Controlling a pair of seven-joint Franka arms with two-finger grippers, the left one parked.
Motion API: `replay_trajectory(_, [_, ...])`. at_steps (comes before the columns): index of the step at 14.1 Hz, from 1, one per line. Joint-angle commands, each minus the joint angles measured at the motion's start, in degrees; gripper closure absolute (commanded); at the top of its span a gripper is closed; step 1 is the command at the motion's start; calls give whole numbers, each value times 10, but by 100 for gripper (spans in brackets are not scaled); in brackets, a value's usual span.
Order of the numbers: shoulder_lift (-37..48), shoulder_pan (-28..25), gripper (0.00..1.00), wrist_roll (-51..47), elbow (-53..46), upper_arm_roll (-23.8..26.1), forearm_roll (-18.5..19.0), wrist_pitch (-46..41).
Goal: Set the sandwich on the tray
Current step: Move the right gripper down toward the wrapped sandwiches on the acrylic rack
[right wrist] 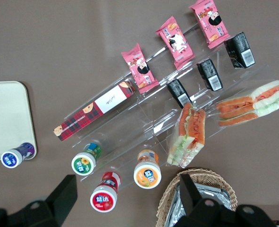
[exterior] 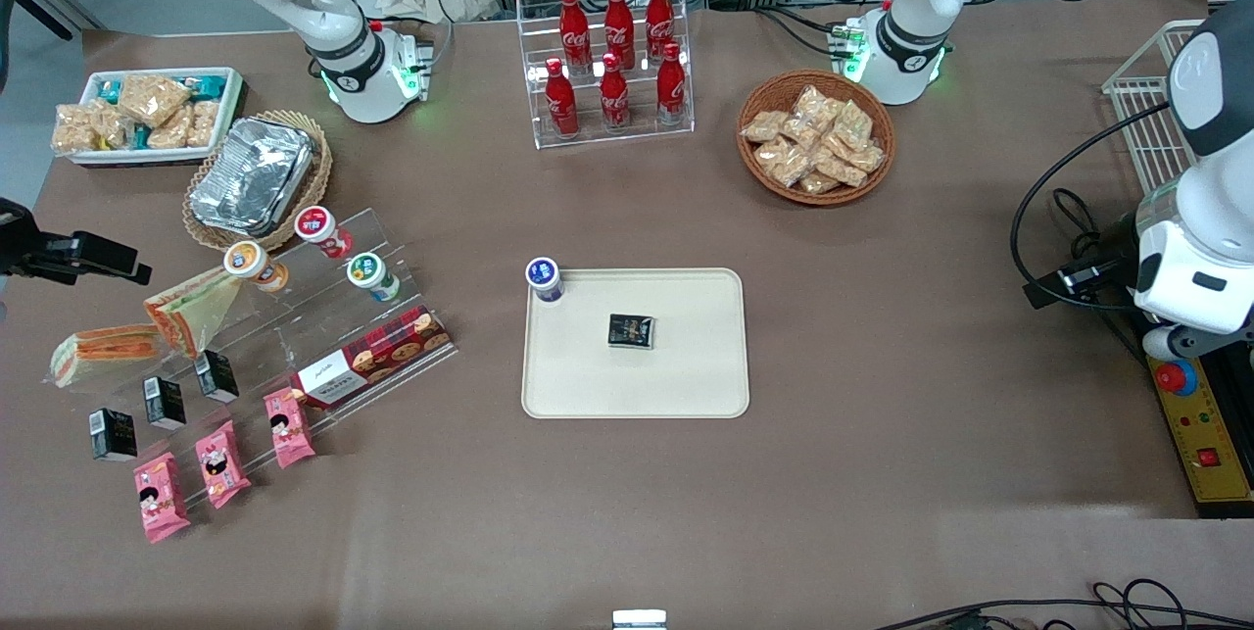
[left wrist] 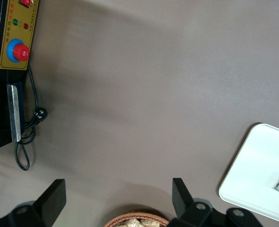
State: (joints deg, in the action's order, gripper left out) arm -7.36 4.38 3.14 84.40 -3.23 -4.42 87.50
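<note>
1. Gripper (right wrist: pixel 127 183): hovers above table at working arm's end, over cup-and-basket end of acrylic stand (exterior: pixel 294 316); jaws spread wide, holding nothing.
2. Sandwich (exterior: pixel 103 353): lies on stand, at end away from cups, nearer front camera than second wrapped wedge (exterior: pixel 191 312) propped against stand. Not to be confused w/ that wedge (yellowish face, brighter orange stripes).
3. Tray (exterior: pixel 686 385): mid-table, well apart from sandwich; already carries blue-lid cup (exterior: pixel 544 278) at one corner and small dark packet (exterior: pixel 631 331) near centre. Bare area left on the part nearer front camera.
4. Handling (judged): light, soft, easily crushed; clear wrap probably slick and loose, so prone to slip or twist in grasp.
5. Grip site (judged): across the two bread faces near thick mid-section, w/ gentle closure; avoid thin tip and loose film alone.
6. Risk (judged): nudging neighbouring wedge or stand on approach.
</note>
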Motion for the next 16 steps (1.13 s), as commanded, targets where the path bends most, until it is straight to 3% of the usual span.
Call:
replay_trajectory(1, [1,0,3,3,-5,-10,-2,5])
replay_trajectory(16, [-3,1,3,-1,-1,-76,8,26])
